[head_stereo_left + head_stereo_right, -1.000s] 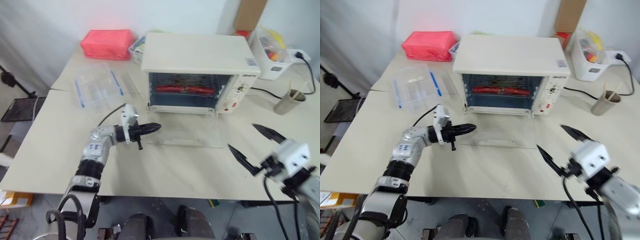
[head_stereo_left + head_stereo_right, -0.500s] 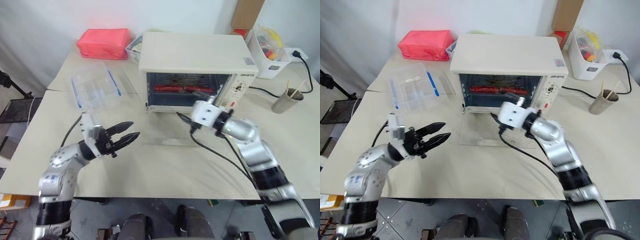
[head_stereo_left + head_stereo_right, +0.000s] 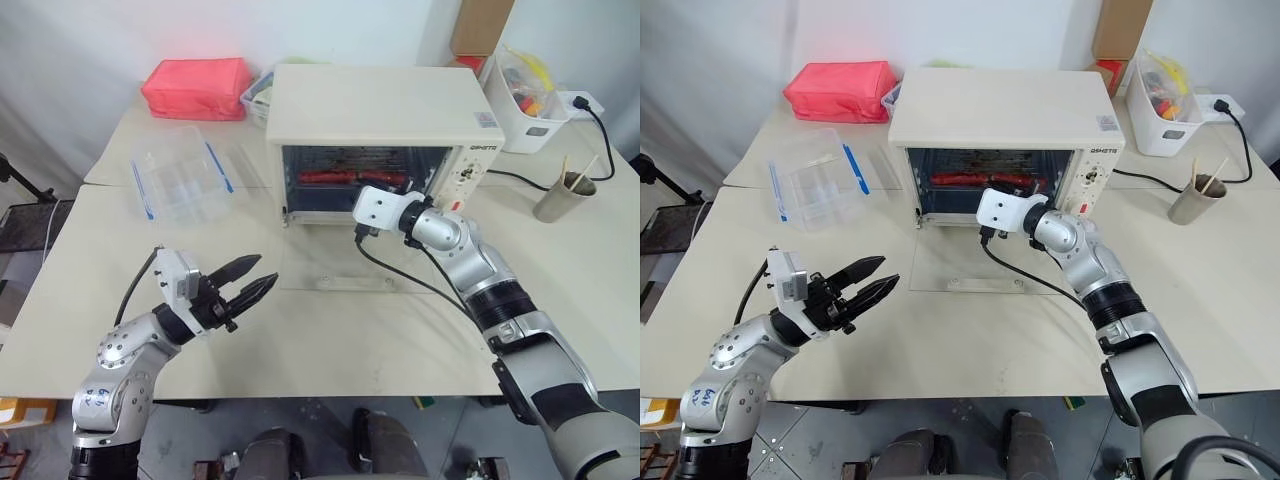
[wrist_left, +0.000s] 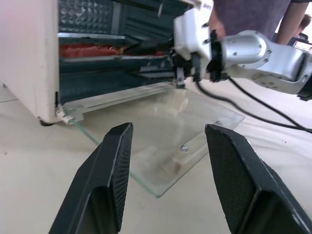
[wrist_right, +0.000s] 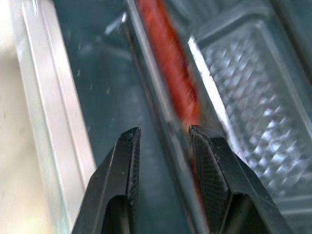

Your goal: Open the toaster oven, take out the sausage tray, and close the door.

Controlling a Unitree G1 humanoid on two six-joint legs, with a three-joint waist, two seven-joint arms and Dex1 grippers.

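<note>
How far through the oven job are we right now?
Done: the glass door lies open flat on the table. In hand: the right gripper reaches into the cream-white toaster oven, fingers straddling the shiny metal sausage tray's rim, not clamped. Left: pull tray out, shut door.

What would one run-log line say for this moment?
door: open flat | sausage tray: inside toaster oven | right gripper: open, at tray edge | left gripper: open, empty

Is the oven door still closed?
No, the glass door lies flat on the table in front of the oven.
</note>
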